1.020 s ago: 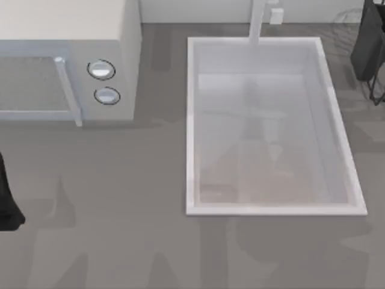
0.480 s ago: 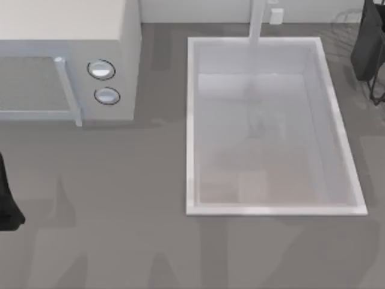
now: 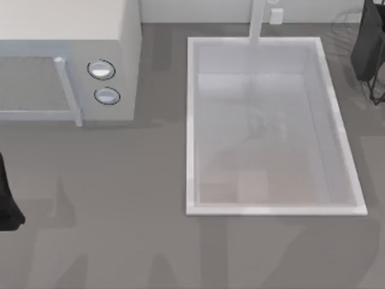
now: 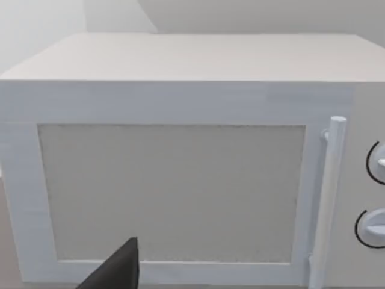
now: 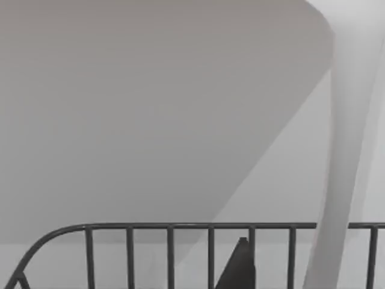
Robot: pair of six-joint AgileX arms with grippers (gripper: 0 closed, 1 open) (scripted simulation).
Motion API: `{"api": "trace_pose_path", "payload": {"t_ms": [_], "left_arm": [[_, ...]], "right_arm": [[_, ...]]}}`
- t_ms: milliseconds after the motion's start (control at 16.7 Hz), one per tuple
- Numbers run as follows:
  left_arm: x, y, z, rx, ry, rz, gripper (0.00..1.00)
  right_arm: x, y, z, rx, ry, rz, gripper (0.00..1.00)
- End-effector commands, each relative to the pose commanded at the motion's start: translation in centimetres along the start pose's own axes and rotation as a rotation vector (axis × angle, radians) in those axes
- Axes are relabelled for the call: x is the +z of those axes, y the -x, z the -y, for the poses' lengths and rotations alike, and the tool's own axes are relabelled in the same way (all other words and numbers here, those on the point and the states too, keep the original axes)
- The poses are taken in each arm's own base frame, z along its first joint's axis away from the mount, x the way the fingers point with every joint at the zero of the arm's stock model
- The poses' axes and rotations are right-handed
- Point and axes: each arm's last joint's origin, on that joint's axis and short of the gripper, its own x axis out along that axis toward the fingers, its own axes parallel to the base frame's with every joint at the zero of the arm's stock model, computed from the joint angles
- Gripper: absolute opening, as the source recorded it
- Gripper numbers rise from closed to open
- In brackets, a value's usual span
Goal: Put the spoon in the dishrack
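Observation:
The dishrack shows as a row of thin dark wire bars close in front of my right gripper, of which a dark tip pokes up on the near side of the bars. In the top view the dishrack's black upright panel stands at the far right edge, beside the basin. The spoon is out of view; a faint smudge on the basin floor is too vague to name. My left gripper hangs low in front of the microwave door, and the left arm is parked at the table's left edge.
A large white sink basin fills the middle right of the table, with a white faucet at its far rim. A white microwave with two round knobs stands at the far left. Grey tabletop runs along the front.
Shadows over the basin floor and the front right tabletop have shifted and faded. The left arm, microwave and rack panel have not moved.

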Motion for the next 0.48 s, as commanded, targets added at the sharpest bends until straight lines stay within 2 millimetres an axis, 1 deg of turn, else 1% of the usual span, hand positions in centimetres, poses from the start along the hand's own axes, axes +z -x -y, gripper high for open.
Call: {"api": "trace_pose_path", "payload": {"t_ms": [360, 420, 480], "left_arm": [[0.00, 0.00, 0.00, 0.000, 0.000, 0.000, 1.00], [0.00, 0.00, 0.00, 0.000, 0.000, 0.000, 1.00], [0.00, 0.00, 0.00, 0.000, 0.000, 0.000, 1.00]], "right_arm": [[0.00, 0.00, 0.00, 0.000, 0.000, 0.000, 0.98], [0.00, 0.00, 0.00, 0.000, 0.000, 0.000, 1.00], [0.00, 0.00, 0.00, 0.000, 0.000, 0.000, 1.00]]}}
